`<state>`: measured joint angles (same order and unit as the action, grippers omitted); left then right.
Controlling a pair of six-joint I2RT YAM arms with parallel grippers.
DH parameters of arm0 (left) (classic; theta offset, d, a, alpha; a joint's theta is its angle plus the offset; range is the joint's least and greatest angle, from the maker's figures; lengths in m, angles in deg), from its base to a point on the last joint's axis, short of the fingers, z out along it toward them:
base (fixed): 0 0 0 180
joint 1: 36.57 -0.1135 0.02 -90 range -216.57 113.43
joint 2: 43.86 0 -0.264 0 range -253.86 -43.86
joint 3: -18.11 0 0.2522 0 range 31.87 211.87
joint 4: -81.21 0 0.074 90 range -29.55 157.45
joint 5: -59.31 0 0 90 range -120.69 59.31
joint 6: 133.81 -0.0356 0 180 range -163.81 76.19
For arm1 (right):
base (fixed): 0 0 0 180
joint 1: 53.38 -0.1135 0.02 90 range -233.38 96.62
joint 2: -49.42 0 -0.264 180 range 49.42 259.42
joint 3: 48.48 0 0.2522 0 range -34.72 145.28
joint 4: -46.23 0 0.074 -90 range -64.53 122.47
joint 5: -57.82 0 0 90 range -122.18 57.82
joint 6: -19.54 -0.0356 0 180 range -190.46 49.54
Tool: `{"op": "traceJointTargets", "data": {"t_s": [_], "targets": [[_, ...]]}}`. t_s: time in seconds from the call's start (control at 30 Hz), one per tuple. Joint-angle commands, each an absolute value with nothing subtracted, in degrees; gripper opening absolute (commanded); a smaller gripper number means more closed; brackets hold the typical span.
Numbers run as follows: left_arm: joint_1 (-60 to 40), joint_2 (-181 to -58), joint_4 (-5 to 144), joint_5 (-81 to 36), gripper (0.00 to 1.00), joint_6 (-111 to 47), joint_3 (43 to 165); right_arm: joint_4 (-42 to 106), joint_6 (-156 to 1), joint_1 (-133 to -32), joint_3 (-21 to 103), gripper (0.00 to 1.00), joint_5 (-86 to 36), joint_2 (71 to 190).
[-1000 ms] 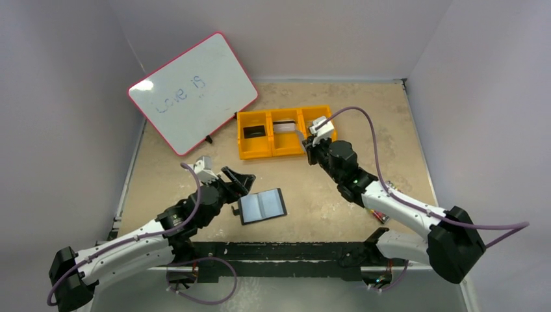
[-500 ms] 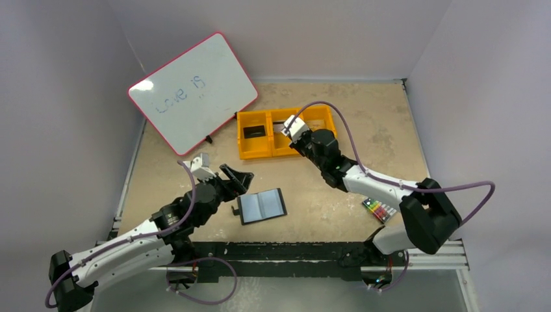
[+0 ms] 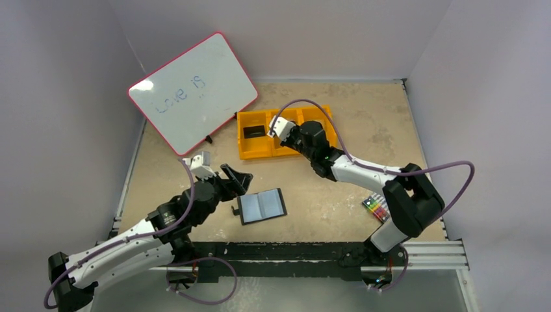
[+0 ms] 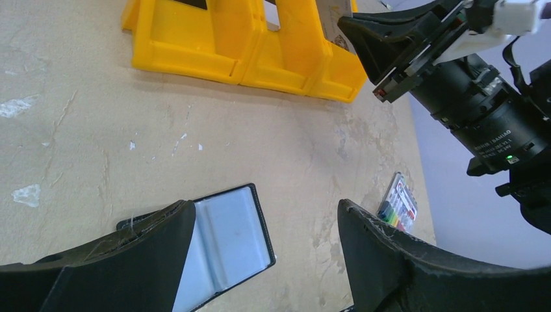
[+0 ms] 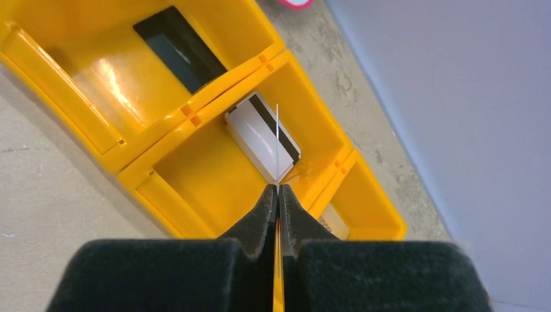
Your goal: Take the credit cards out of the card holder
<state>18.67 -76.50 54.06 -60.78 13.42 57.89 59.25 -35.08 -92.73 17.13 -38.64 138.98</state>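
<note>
Two fingers of the right gripper (image 5: 278, 190) are pressed together on a thin credit card (image 5: 277, 140), seen edge-on above the middle compartment of the orange tray (image 5: 195, 110). The left gripper (image 4: 265, 207) is spread wide, touching nothing, over the edge of the opened card holder (image 4: 227, 237) on the table (image 4: 97, 130).
</note>
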Motion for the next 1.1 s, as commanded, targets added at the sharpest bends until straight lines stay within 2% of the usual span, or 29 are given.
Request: {"op": "traceJointTargets", "data": {"t_s": [0.0,0.57,1.07], "targets": [[18.62,-75.92,53.67,-61.64,0.8,12.23,59.9,58.31,-30.2,-92.75,20.27,0.0,-39.46,141.22],[18.62,-73.72,50.68,-63.13,0.8,11.06,60.66,59.72,-18.49,-92.33,30.02,0.0,-44.96,155.88],[18.61,-70.23,47.01,-64.84,0.8,10.58,61.4,58.56,-13.35,-89.9,35.17,0.0,-38.77,161.43]]}}
